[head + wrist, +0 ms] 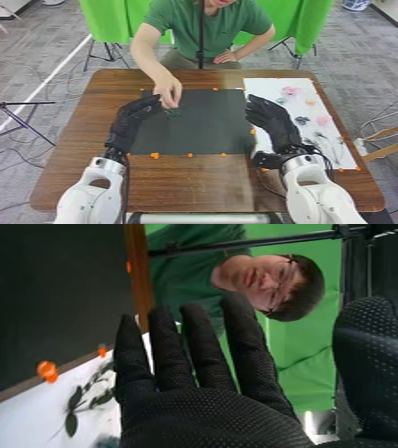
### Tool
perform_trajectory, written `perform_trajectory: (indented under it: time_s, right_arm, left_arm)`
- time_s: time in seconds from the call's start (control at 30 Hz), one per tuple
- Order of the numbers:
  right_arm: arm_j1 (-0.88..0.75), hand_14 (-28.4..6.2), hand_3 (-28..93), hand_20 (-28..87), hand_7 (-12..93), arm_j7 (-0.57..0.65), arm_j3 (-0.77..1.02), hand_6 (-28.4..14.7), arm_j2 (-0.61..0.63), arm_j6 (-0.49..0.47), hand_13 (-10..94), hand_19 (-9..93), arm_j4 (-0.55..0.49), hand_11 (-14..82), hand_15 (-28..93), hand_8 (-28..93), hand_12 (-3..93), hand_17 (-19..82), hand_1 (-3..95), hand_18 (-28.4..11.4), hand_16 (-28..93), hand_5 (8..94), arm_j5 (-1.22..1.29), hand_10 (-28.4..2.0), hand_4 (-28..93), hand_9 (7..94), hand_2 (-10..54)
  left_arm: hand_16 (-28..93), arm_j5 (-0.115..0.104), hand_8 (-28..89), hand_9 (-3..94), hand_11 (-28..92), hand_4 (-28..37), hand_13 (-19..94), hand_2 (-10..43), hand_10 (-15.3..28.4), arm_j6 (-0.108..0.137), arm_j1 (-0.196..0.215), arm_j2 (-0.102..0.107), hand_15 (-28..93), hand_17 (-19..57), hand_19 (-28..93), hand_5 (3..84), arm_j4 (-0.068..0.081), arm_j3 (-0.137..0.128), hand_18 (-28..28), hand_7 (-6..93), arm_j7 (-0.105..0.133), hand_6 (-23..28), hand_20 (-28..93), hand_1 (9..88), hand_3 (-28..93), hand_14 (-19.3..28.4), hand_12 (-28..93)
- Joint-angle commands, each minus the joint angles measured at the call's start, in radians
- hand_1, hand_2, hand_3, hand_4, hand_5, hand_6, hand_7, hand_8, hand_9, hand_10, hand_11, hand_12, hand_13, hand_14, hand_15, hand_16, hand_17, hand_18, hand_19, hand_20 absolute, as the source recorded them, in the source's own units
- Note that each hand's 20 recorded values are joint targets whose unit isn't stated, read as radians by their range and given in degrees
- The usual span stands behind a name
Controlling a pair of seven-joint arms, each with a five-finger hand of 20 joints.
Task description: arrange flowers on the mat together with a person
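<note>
Flowers are lying beside the mat. Left hand, near a person's hand, and right hand are hanging open.

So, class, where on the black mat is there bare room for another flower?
The mat's middle and near part, between the robot's left hand and right hand. It's crowded far left, at the person's hand; flowers occupy the white sheet.

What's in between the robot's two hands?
The head view shows the black mat between the left hand and right hand, plus something dark green by the person's hand.
</note>
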Motion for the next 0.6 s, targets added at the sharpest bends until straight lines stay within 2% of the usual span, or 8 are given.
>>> perform_trajectory:
  time_s: [0.03,0.2,0.6]
  right_arm:
    - [-0.015,-15.3,75,25,13,-0.033,0.001,-2.5,-0.063,0.046,31,17,-0.001,4.0,9,-9,11.5,12,15.4,-14.9,19,42.7,-0.019,-16.0,-16,40.7,3.0]
    - [-0.015,-15.3,75,24,14,-0.032,0.007,-2.5,-0.07,0.048,31,17,-0.001,4.1,9,-9,11.4,12,15.4,-14.9,19,43.2,-0.02,-16.0,-16,40.9,3.0]
    - [-0.006,-15.3,75,24,14,-0.042,0.01,-2.6,-0.077,0.026,32,17,0.001,4.3,9,-10,11.5,12,15.6,-14.8,19,43.5,-0.021,-16.1,-16,41.7,2.6]
  left_arm:
    - [4,-0.023,-6,43.2,16,-15.7,33,-7.1,12.6,0.088,0.053,0.0,20,1.8,4,46.7,-0.012,0.021,10.6,16.2,0.03,4.1,16,34.2,60,15.9,14]
    - [4,-0.018,-6,43.1,16,-16.0,33,-6.9,12.6,0.079,0.06,0.012,20,1.7,3,46.7,-0.014,0.014,10.5,16.3,0.022,4.0,16,33.7,60,16.0,15]
    - [4,-0.014,-6,43.0,16,-16.4,33,-7.1,12.5,0.101,0.058,0.012,20,1.5,3,46.9,-0.012,0.02,10.6,16.4,0.041,4.1,16,33.5,60,15.8,15]
